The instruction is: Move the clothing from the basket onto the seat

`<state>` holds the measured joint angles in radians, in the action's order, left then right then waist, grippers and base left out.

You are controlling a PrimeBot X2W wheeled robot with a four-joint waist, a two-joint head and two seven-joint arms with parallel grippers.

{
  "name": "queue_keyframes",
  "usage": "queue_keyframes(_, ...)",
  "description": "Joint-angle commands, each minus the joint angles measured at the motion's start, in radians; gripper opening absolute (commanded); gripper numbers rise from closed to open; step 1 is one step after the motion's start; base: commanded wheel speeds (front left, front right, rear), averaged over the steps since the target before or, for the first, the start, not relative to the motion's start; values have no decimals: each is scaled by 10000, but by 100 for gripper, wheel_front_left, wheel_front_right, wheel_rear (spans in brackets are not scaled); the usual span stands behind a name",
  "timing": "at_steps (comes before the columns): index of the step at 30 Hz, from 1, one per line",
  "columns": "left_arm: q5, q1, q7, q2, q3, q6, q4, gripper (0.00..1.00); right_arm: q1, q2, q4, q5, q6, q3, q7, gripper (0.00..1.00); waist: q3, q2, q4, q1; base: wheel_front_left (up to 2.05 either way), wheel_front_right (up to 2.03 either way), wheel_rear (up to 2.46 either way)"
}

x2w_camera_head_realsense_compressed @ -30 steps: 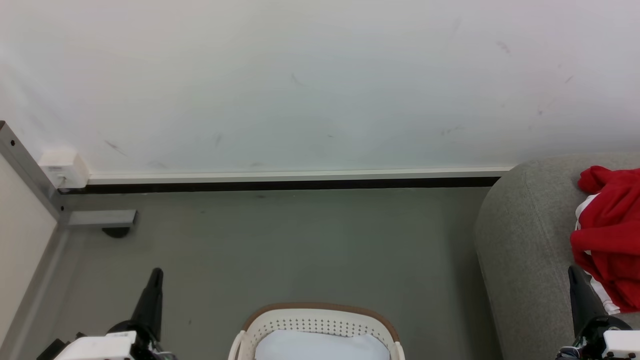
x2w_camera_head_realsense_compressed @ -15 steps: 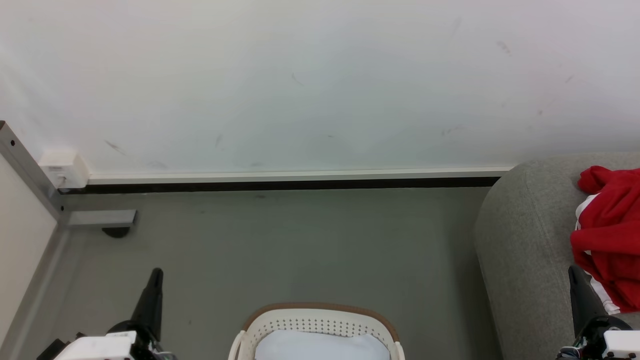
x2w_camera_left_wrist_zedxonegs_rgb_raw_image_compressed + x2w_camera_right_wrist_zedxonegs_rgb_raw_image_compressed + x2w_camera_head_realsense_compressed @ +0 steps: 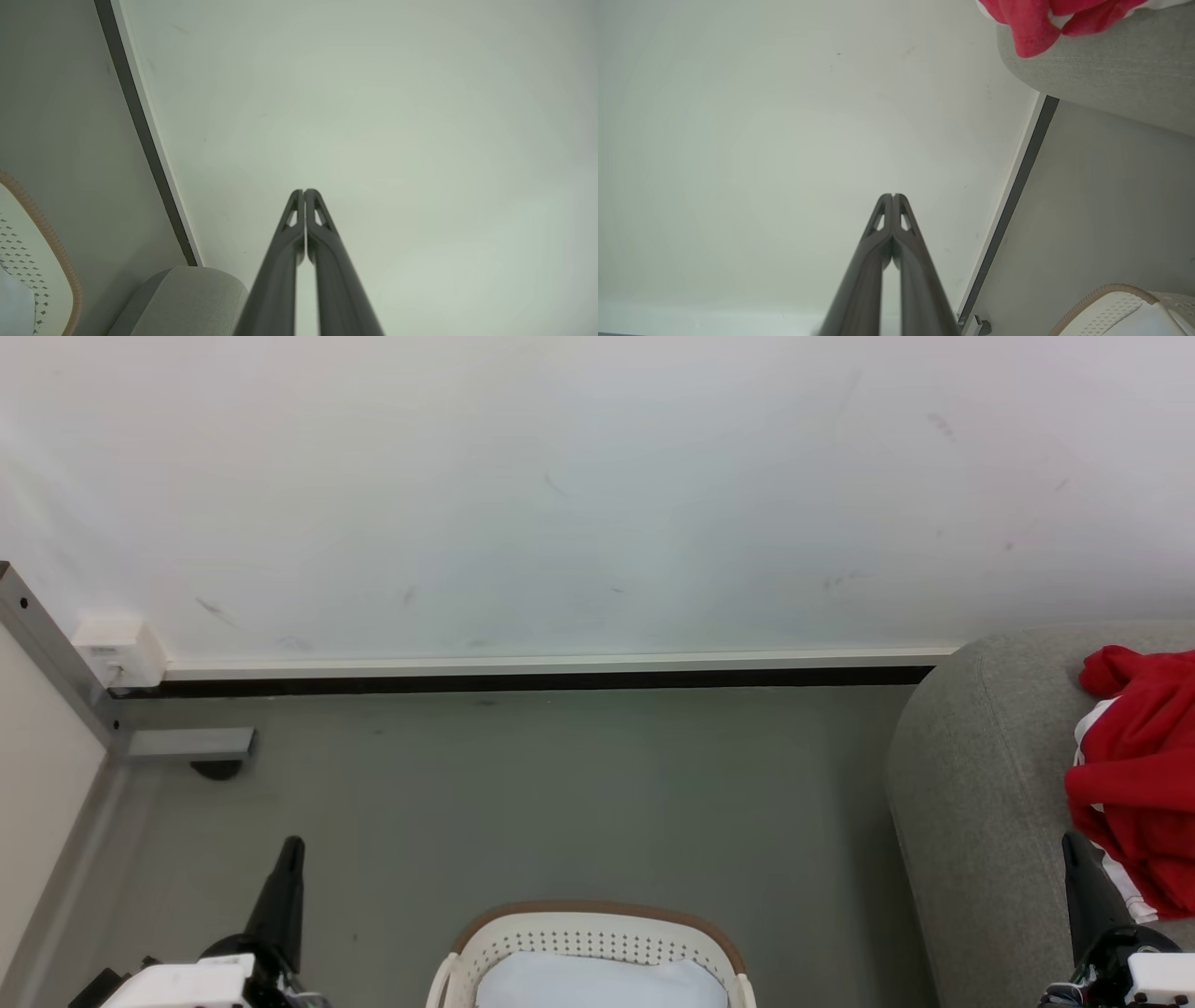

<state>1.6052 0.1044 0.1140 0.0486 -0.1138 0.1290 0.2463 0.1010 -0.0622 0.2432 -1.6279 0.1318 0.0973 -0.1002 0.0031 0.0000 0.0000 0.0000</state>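
So the red clothing (image 3: 1134, 775) is lying bunched on the grey sofa (image 3: 971, 784), up on top near its rounded end. Some white trim pokes out of the heap. In the right wrist view a red fold hangs just over the sofa's edge.

The laundry basket (image 3: 597, 917) sits on the floor (image 3: 560, 784) beside that end of the sofa, between the two arms. What I can see inside it is a pale bluish-white pad (image 3: 597, 982), which isn't part of the job. The near half of the basket is cut off by the bottom of the head view, so I can't say what's in there.

Both arms are parked low, tips pointing toward the wall (image 3: 560, 476). The left gripper (image 3: 304, 191) has its fingers pressed together on nothing, and so does the right gripper (image 3: 893, 196), which sits just beside the clothing without touching it.

My read is that the moving part looks done, or very nearly. The next move would be to bend down and check the hidden half of the basket. If anything red is left in there, the fingers have to spread before going in, then pinch the fabric and not the pad.
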Motion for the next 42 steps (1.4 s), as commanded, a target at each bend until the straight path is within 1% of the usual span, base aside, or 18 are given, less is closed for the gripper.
queue_keyframes(1, 139, 96, 39, 20, -23, 41, 1, 0, 114, -2, 22, 33, -21, 28, -45, 0, 0, 0, 0, 0, 0, 0, 0)
queue_keyframes(42, 141, 95, 37, 21, -21, 42, -1, 0, 124, 53, 26, 95, -21, 105, -106, 0, 0, 0, 0, 0, 0, 0, 0)
